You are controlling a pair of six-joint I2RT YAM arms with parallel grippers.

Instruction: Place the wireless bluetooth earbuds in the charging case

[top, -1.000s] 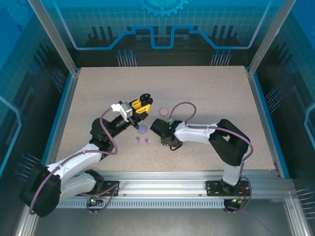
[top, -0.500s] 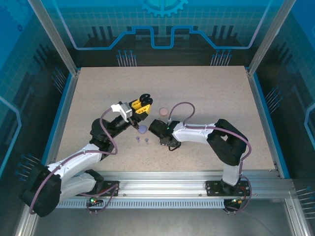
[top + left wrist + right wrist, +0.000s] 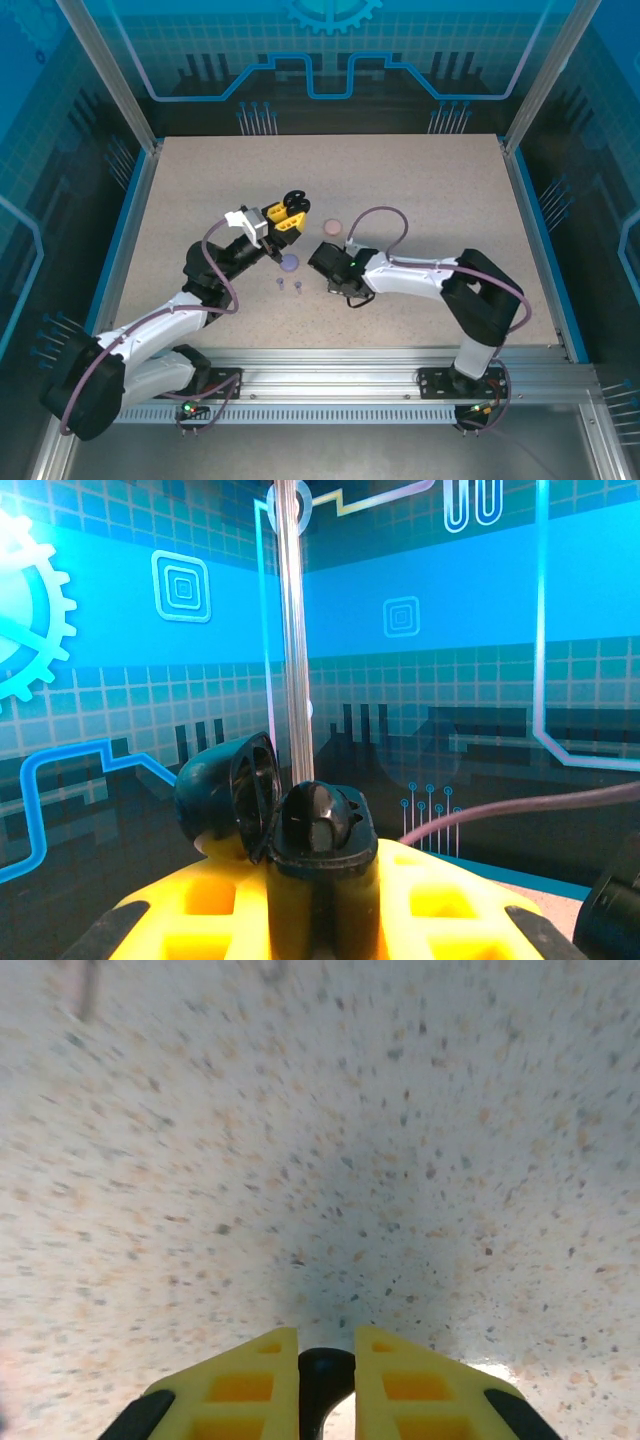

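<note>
My left gripper (image 3: 289, 214) is raised above the table's middle, shut on a black charging case (image 3: 320, 830) that stands upright between its yellow fingers (image 3: 455, 895). The case's lid (image 3: 228, 788) is swung open to the left, and a dark earbud shape lies inside. Just above the speckled table, my right gripper (image 3: 326, 1345) points down, shut on a black earbud (image 3: 325, 1372) pinched between its yellow fingers (image 3: 245, 1385). In the top view the right gripper (image 3: 350, 296) sits right of two lilac earbuds (image 3: 289, 286) lying on the table.
A round lilac case (image 3: 290, 263) lies between the two grippers. A pale pink round case (image 3: 333, 226) lies just behind the right wrist. The table (image 3: 420, 190) is bordered by blue rails and a metal frame.
The right jaws have drawn in onto the black earbud, and the right arm's elbow has shifted slightly to the right. The left arm holds still.
</note>
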